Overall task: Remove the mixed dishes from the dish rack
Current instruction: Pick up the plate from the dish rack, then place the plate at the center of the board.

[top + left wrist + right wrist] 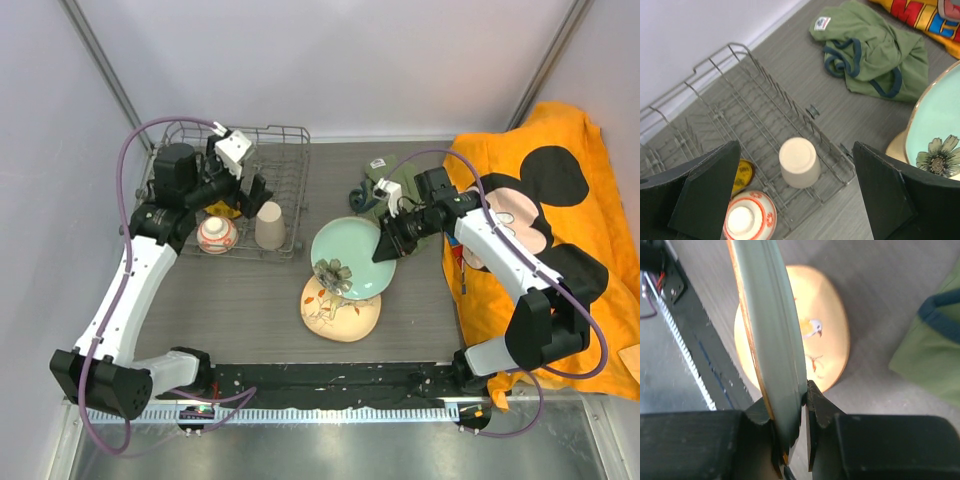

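The grey wire dish rack (290, 140) stands at the back left and holds an upside-down beige cup (269, 224), a red-and-white bowl (217, 235) and a small yellow plate (219, 208). My left gripper (250, 190) hovers open above the rack; in its wrist view the cup (799, 162), the bowl (747, 217) and the yellow plate (743, 173) lie below. My right gripper (385, 243) is shut on the rim of the pale green plate (348, 255), held over the cream floral plate (345, 310) on the table. The right wrist view shows the green plate (771, 330) edge-on. No dark green mug shows.
An olive-green cloth garment (385, 190) lies at the back centre, also in the left wrist view (875, 50). An orange cartoon-print cloth (560, 200) covers the right side. White walls close in the back and both sides.
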`<state>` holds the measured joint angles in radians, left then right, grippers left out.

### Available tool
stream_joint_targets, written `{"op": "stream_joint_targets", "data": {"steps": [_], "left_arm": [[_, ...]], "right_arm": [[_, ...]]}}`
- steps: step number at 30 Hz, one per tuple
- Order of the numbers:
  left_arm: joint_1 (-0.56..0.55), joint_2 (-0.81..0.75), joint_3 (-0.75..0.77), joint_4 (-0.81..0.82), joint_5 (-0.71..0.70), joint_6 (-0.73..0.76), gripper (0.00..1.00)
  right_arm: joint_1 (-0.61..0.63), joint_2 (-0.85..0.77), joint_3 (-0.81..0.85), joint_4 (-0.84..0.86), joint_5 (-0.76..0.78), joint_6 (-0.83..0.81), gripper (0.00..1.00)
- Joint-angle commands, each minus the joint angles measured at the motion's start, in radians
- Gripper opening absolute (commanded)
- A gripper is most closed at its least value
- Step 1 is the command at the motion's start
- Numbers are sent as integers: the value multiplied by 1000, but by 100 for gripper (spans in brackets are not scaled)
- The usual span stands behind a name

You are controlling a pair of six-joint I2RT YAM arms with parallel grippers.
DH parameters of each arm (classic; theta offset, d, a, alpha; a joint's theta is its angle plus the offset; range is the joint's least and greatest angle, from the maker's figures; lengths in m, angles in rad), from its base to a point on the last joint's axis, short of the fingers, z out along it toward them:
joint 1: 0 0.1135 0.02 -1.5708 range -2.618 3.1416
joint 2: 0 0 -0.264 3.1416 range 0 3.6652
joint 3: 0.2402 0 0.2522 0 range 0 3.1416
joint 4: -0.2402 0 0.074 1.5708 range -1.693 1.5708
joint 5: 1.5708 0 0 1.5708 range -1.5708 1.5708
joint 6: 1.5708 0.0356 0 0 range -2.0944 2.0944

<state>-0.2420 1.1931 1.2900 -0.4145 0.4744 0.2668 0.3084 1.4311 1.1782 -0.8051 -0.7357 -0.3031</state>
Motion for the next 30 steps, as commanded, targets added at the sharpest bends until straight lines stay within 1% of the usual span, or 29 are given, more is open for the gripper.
{"op": "stream_joint_targets", "data": {"steps": [1,5,12,19,30], "left_arm": [[-3,-27,-38,-36,-36,2,100],[-3,-43,-80,-41,-63,12,100],[-3,-61,-118,-38,-91,45,100],[-3,-55,-138,-37,-89,57,100],[-3,-58,-164,-30,-88,68,100]], "right_arm": [[3,-74,-21,-55,-117,-99,1],[3,-63,-69,-59,-117,-123,1],[3,38,-100,-51,-149,-145,1],[3,153,-83,-6,-146,-128,1],[9,250,-45,64,-128,-79,1]]}}
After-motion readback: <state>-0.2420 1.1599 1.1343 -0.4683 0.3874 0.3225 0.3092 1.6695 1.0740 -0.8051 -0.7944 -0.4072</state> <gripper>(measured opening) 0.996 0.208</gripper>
